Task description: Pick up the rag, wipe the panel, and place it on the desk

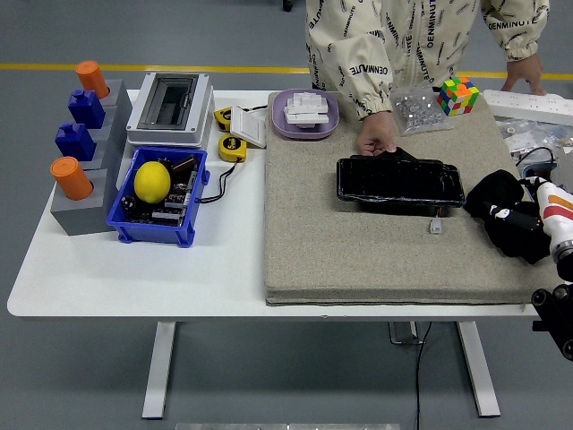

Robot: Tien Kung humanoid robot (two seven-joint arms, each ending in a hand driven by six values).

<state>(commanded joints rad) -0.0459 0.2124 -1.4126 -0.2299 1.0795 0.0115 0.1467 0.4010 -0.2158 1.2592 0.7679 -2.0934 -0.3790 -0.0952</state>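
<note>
Over on the right, the robot's right hand (517,226) lies on the black rag (495,193) at the mat's (358,242) right edge; whether its fingers have closed on the cloth I cannot tell (black on black). Just left of the rag sits the black panel (400,182), flat on the mat. A person's hand (377,137) rests at the panel's far-left corner. Behind are a cube (458,95) and a purple bowl (305,115); a blue bin (159,197) with a lemon (152,181) stands well apart, left.

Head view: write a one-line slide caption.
Robot's right hand on black rag beside black panel steadied by person's hand.
</note>
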